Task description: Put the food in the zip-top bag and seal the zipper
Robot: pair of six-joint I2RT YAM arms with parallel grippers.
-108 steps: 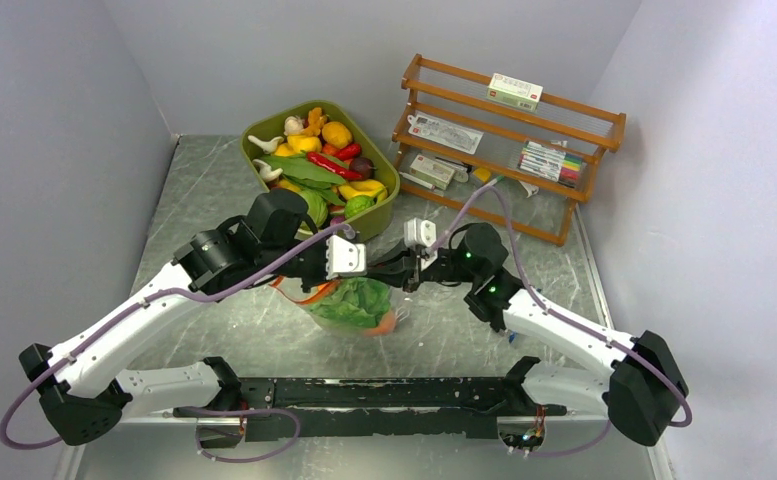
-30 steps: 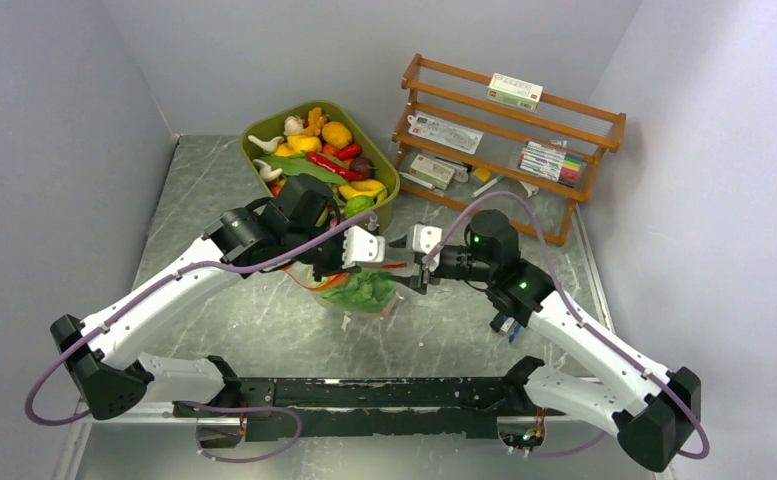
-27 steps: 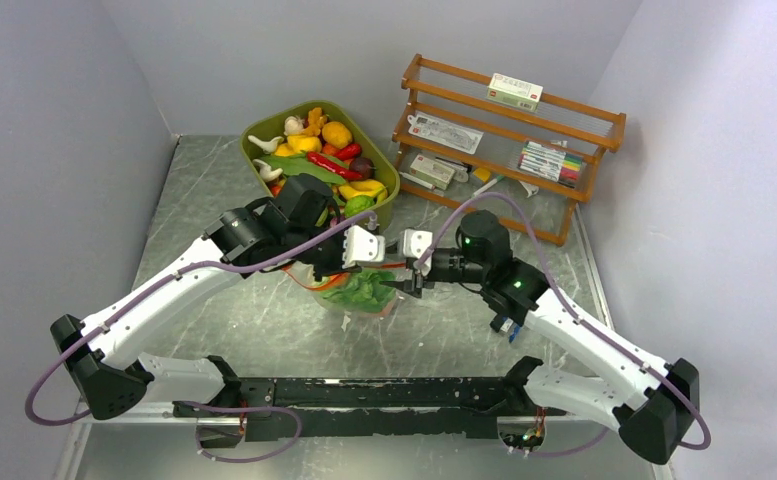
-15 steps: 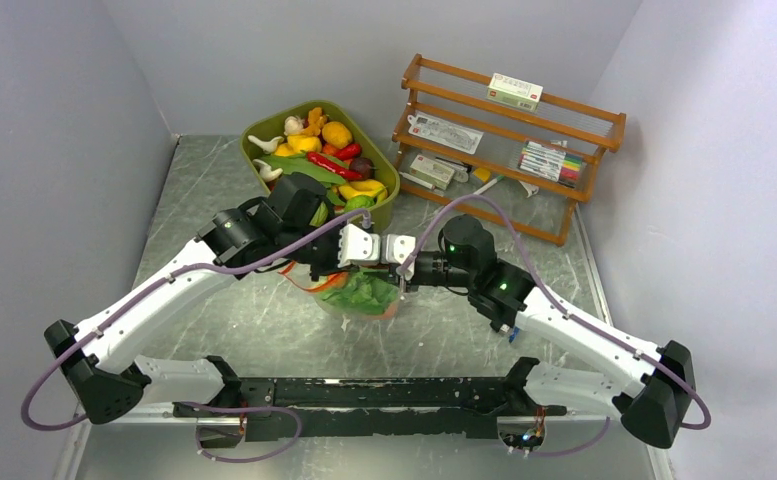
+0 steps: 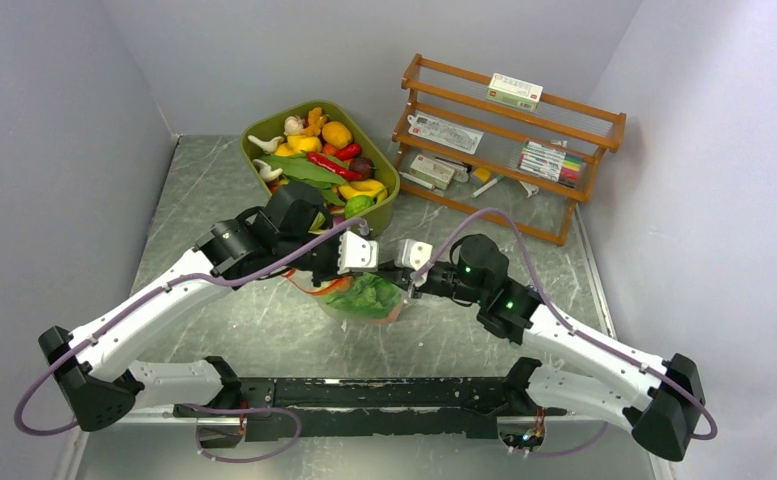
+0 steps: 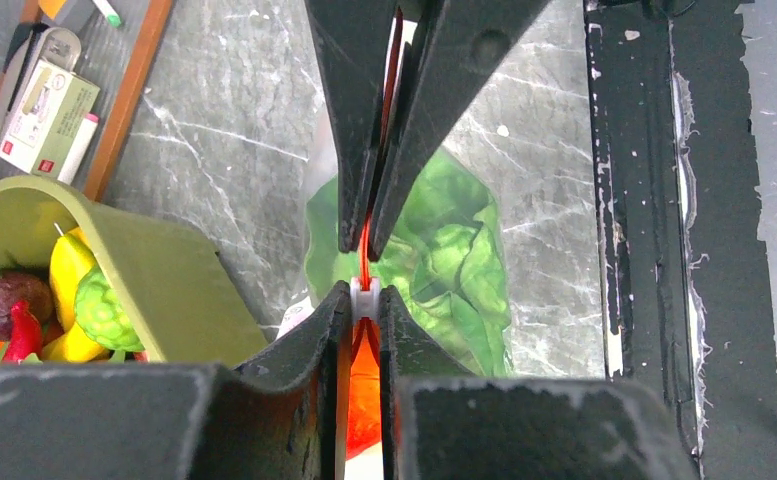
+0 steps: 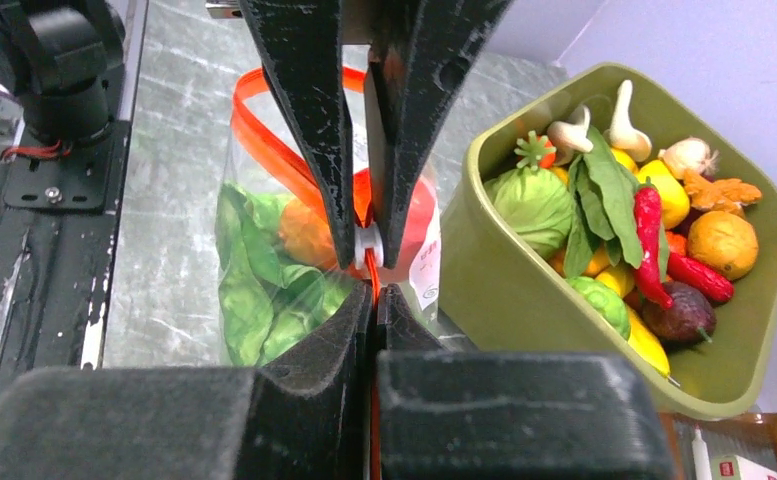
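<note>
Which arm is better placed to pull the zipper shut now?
Probably left: the left tool pinches the white slider, while the right tool only clamps the zipper strip beside it.

Lighting's bright and really even, soft and diffuse, looks like it comes from overhead. Shadows under the arms on the table (image 5: 214,180) are faint with fuzzy edges. The table has a dull sheen but nothing blown out. Top view is sharp corner to corner. In both wrist views the close-up fingers (image 6: 264,410) along the bottom go dark, soft and grainy, while everything behind them stays crisp.
</note>
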